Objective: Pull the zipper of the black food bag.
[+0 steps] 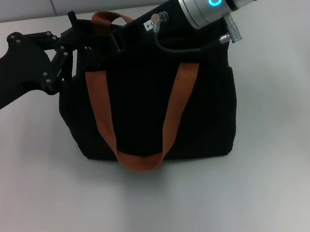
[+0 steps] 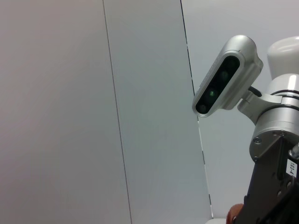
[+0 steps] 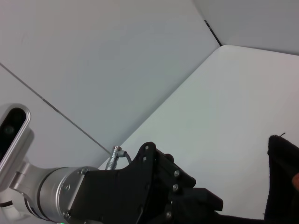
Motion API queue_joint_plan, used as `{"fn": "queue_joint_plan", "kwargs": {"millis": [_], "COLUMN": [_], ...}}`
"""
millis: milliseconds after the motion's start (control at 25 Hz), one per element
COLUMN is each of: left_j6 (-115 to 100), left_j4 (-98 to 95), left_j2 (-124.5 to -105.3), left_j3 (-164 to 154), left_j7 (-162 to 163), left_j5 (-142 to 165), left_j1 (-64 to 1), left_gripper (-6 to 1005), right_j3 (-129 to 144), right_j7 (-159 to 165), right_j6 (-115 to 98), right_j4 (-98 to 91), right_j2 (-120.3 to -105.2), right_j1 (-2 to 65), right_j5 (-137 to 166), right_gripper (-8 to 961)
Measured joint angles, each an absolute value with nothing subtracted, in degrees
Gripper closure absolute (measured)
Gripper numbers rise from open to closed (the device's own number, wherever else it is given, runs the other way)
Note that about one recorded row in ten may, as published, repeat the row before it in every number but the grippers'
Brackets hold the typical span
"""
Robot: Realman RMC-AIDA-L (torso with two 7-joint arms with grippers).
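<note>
The black food bag (image 1: 149,111) stands upright in the middle of the white table, its two orange-brown straps (image 1: 174,108) hanging down the front. My left gripper (image 1: 80,37) reaches in from the left and is shut on the bag's top left end. My right gripper (image 1: 128,33) comes in from the upper right and sits over the bag's top edge, black against black. The zipper is hidden behind the grippers and the bag's rim. The right wrist view shows one bag corner (image 3: 282,182) and the left gripper's black body (image 3: 154,186).
The white table (image 1: 166,205) spreads out in front of the bag and to both sides. A grey panelled wall (image 2: 93,112) stands behind. The right arm's silver wrist with its camera (image 2: 224,79) fills the left wrist view's side.
</note>
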State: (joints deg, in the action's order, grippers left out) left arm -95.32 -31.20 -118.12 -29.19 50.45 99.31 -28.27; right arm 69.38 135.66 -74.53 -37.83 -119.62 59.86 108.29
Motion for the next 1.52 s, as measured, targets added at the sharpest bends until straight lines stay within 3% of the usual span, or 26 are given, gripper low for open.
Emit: {"fn": "queue_joint_plan", "kwargs": {"millis": [960, 1520], "left_j6": [-95.1, -93.9], "left_j4": [-31.2, -31.2], "left_j2": [-117.81, -117.34], "left_j3": [-28.7, -28.6], "left_j7": [50.4, 50.4], "left_j5": [99.0, 98.5], "left_j1": [-27.5, -27.5], "left_gripper": [881, 873], "right_j3": [72.9, 71.7], "right_j7": [147.6, 154.2], "right_j6": [-75.7, -80.0], "right_j4": [-52.5, -65.9], "right_j2": [-119.42, -119.37], "right_j1": [54.8, 46.1], "right_j5": [116.3, 122.6], "right_gripper": [954, 927]}}
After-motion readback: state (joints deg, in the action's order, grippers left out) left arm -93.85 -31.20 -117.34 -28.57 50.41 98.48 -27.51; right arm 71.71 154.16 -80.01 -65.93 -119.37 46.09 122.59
